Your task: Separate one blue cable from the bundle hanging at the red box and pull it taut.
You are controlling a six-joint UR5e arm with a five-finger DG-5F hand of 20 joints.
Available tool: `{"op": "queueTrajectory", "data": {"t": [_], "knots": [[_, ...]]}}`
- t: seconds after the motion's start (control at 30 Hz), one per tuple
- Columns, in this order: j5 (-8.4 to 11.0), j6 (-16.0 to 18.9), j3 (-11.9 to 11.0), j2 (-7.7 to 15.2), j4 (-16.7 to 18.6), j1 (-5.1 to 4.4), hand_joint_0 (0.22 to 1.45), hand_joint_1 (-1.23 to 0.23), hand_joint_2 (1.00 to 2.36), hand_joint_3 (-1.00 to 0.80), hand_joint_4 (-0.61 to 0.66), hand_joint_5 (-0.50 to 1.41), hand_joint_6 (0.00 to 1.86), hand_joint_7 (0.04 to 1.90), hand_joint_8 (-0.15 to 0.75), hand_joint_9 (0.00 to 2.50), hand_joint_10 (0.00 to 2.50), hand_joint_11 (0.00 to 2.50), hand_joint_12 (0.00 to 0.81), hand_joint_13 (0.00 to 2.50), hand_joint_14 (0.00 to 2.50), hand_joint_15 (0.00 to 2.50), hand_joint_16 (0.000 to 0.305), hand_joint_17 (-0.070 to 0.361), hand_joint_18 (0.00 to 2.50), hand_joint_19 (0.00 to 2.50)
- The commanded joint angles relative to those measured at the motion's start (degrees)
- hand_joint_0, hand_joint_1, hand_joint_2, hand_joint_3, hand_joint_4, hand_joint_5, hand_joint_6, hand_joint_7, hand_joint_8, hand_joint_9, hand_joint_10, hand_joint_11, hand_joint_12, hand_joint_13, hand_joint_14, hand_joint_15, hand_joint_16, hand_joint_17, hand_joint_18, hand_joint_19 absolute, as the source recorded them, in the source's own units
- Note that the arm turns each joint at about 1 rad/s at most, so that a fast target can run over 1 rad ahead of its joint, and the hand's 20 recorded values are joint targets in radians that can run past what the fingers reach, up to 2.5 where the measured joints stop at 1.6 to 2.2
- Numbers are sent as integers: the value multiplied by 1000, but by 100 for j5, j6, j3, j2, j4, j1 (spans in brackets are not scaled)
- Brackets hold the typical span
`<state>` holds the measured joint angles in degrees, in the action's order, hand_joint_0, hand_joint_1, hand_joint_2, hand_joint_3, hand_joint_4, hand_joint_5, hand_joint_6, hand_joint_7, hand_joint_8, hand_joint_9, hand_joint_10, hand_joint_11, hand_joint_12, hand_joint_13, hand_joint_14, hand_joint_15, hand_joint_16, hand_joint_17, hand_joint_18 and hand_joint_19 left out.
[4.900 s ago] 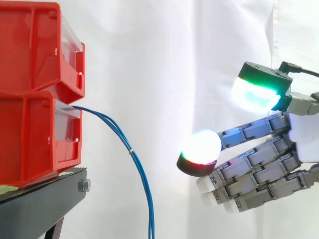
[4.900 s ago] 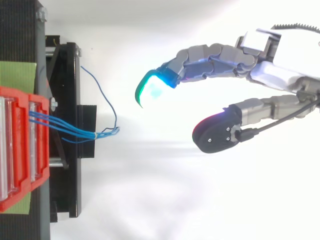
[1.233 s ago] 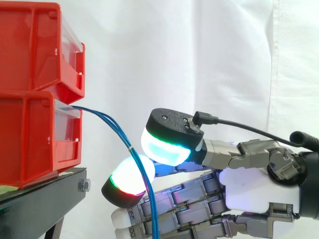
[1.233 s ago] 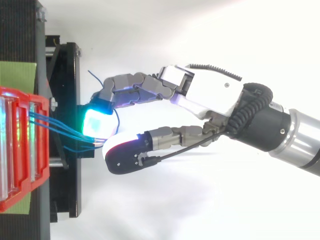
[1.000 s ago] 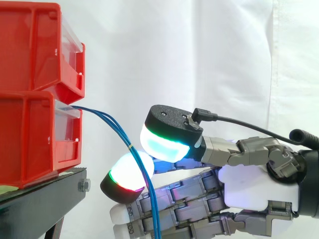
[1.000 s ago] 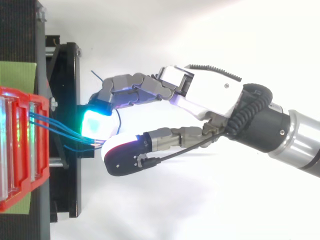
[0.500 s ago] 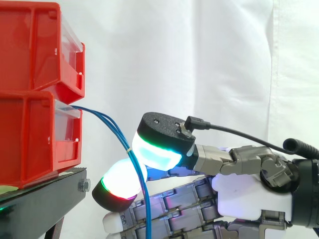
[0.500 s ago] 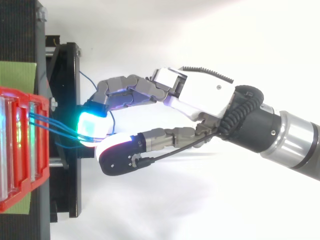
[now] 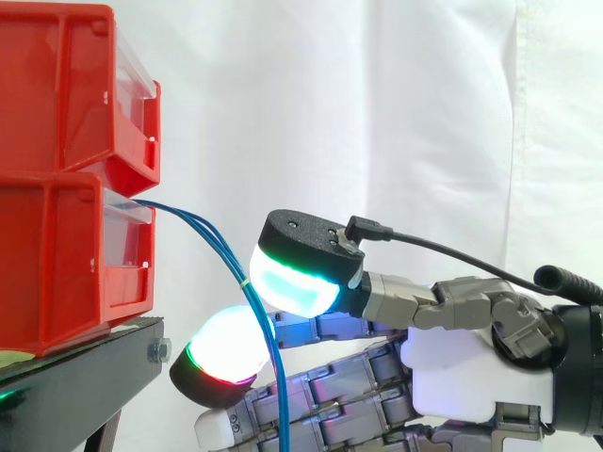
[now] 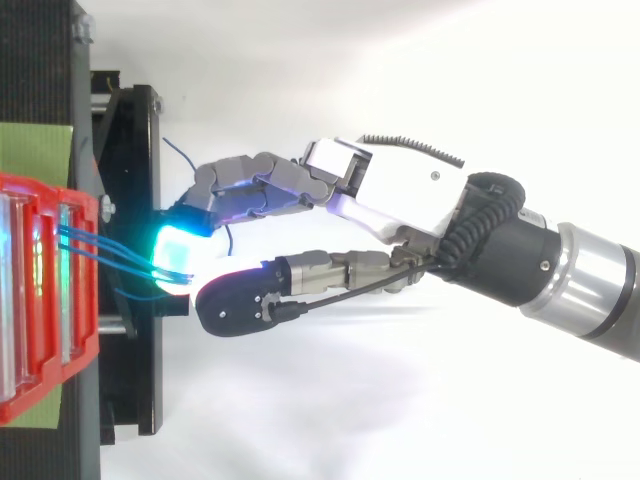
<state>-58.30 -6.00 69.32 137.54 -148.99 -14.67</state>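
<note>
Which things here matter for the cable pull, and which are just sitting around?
In the job: blue cables; lower red bin, which they hang from; hand.
Lying about: upper red bin; black stand; white curtain; green mat.

Left side blocked: stacked red bins (image 9: 66, 188) on black stand (image 9: 75, 386), w/ stand's edge jutting out under them. Blue cables (image 9: 221, 250) drop from lower bin's front across the gap btwn stand and hand (image 10: 400, 200); little room left there. Open air above the hand, right of the bins. White curtain (image 9: 377, 113) closes the back.
</note>
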Motion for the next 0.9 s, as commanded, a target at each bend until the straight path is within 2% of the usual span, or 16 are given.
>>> {"op": "queueTrajectory", "data": {"t": [0.0, 0.1, 0.17, 0.27, 0.67, 0.87], "knots": [[-6, -7, 2, -8, -7, -1, 593, -532, 1001, -482, 156, -161, 627, 1001, 270, 727, 13, 512, 266, 604, 9, 230, 24, 54, 335, 101], [-6, 2, 2, -8, -51, 17, 598, -579, 1002, -477, 151, -161, 629, 999, 270, 726, 13, 512, 270, 610, 9, 230, 24, 54, 335, 105], [-76, 11, -7, -8, -139, 34, 618, -652, 1005, -451, 140, -163, 640, 987, 267, 725, 15, 516, 270, 612, 9, 231, 24, 54, 336, 101], [-147, 20, -24, -17, -183, 34, 627, -688, 1004, -445, 141, -164, 648, 981, 266, 726, 13, 517, 269, 613, 9, 231, 24, 54, 340, 99], [-261, 37, -59, -61, -183, 34, 623, -675, 1004, -463, 141, -167, 658, 965, 265, 730, 13, 515, 269, 627, 9, 241, 24, 54, 353, 104], [-270, 37, -59, -184, -394, 34, 636, -717, 1003, -461, 140, -170, 688, 931, 265, 734, 13, 523, 269, 634, 9, 240, 24, 53, 360, 103]]}}
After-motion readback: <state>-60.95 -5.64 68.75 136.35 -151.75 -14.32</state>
